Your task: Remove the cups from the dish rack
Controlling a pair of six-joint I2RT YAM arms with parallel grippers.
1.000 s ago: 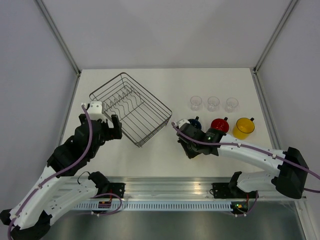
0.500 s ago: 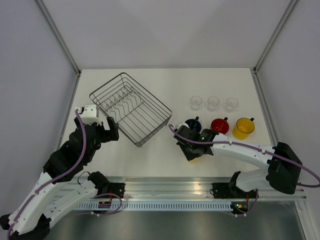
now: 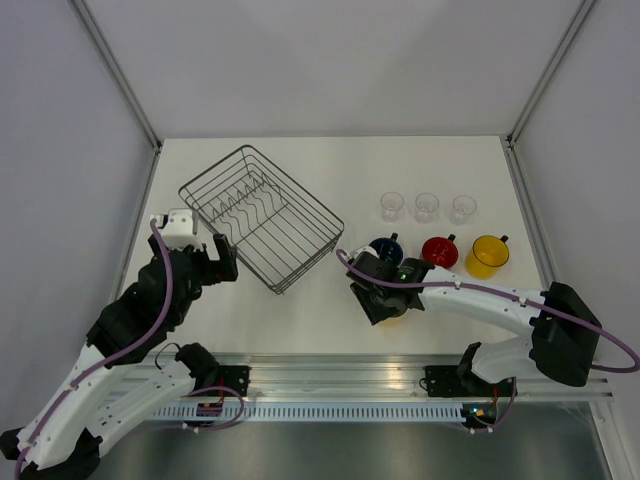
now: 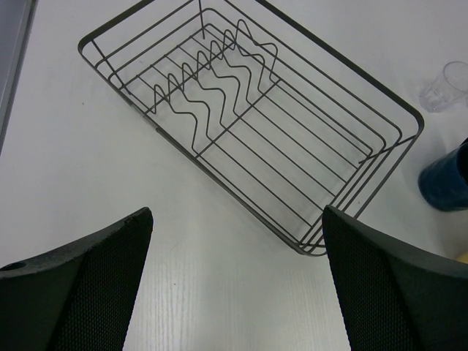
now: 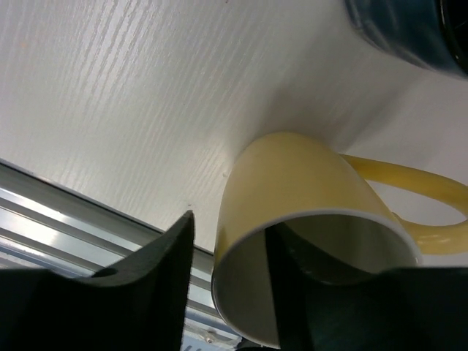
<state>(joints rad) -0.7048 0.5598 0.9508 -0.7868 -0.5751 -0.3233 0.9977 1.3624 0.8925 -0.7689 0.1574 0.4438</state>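
The dish rack [image 3: 262, 214] is a dark wire basket with nothing in it; it also shows in the left wrist view [image 4: 248, 124]. Three glass tumblers [image 3: 427, 207] stand in a row at the back right. In front of them stand the blue mug [image 3: 385, 247], red mug [image 3: 438, 250] and orange-yellow mug [image 3: 488, 255]. The pale cream-yellow mug [image 5: 292, 175] stands upright on the table. My right gripper [image 5: 234, 227] is open astride its wall, one finger inside and one outside with a gap. My left gripper [image 4: 235, 212] is open and empty beside the rack's near corner.
A metal rail [image 3: 330, 375] runs along the table's near edge, close to the pale mug. The blue mug [image 5: 409, 29] stands just beyond the pale one. Grey walls enclose the table on the left, back and right.
My left gripper has drawn back a little to the left from the rack. My right gripper has shifted slightly towards the near edge with the pale mug, then moved lower.
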